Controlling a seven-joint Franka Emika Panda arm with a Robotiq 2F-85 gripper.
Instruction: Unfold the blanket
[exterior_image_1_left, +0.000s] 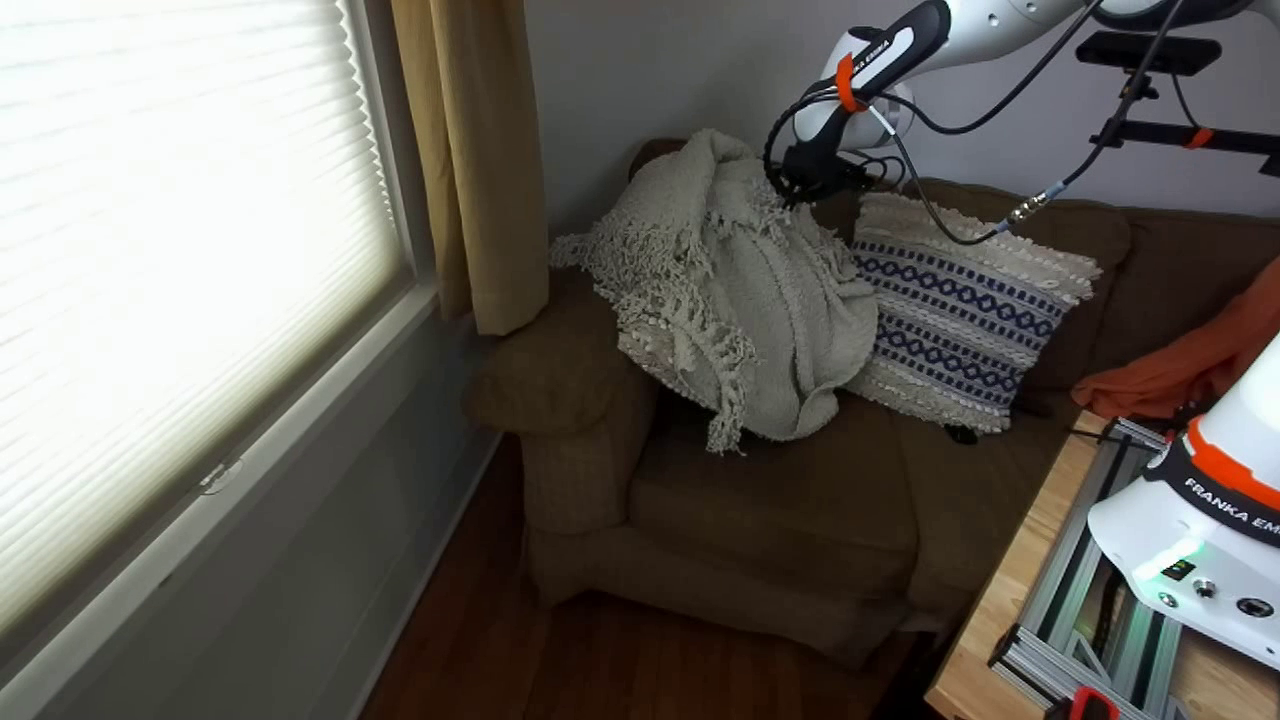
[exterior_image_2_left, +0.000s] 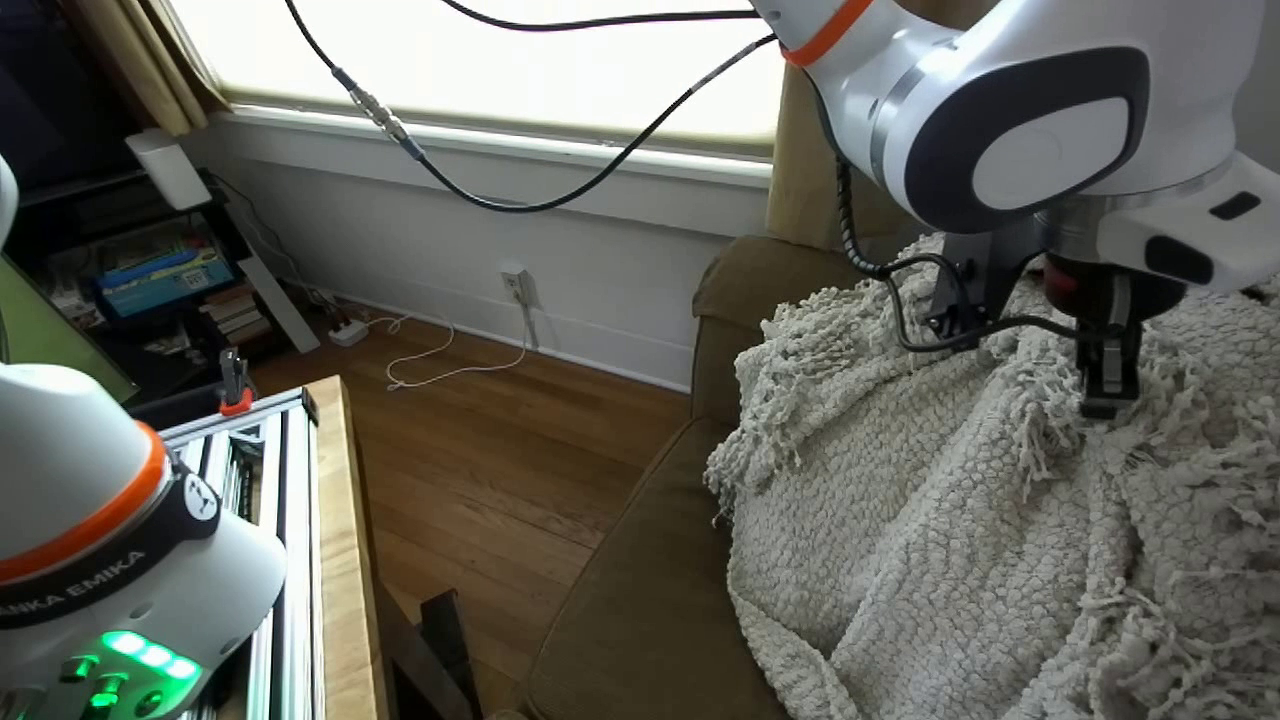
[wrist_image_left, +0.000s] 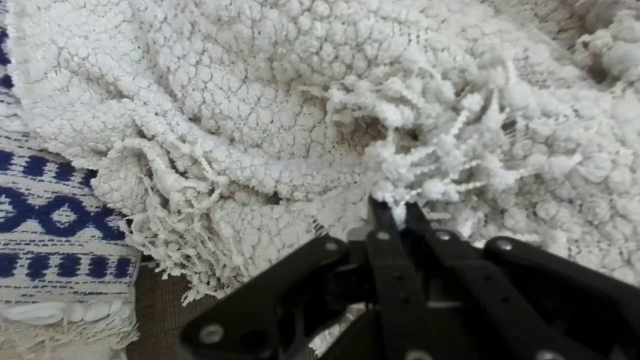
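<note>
— Where's the blanket (exterior_image_1_left: 780, 300), and have we got hold of it?

— In an exterior view it's bunched at the left end of the sofa (exterior_image_1_left: 780, 490), between the armrest (exterior_image_1_left: 545, 380) and the striped pillow (exterior_image_1_left: 960, 290), some fringe (wrist_image_left: 435, 170) reaching out over the armrest. In the wrist view the end effector (wrist_image_left: 398, 209) looks nipped together on a tuft of that fringe.

— A tuft only? How would you spread it from there?

— Gently. Strands that thin could slip, I'd guess, so a slow lift first; if the weave below doesn't come up too, let go and take a deeper bite into the cloth itself. Then draw the edge up and across the folds, away from the pillow, since the two seem to touch and it might get dragged. I'd call it early: most of the cloth is in folds.

— Any containers about?

— In an exterior view, far left, a dark shelving unit (exterior_image_2_left: 228, 228) holds a blue box (exterior_image_2_left: 165, 280) and, lower down, books (exterior_image_2_left: 230, 312). What's in the box is too small to make out.
</note>
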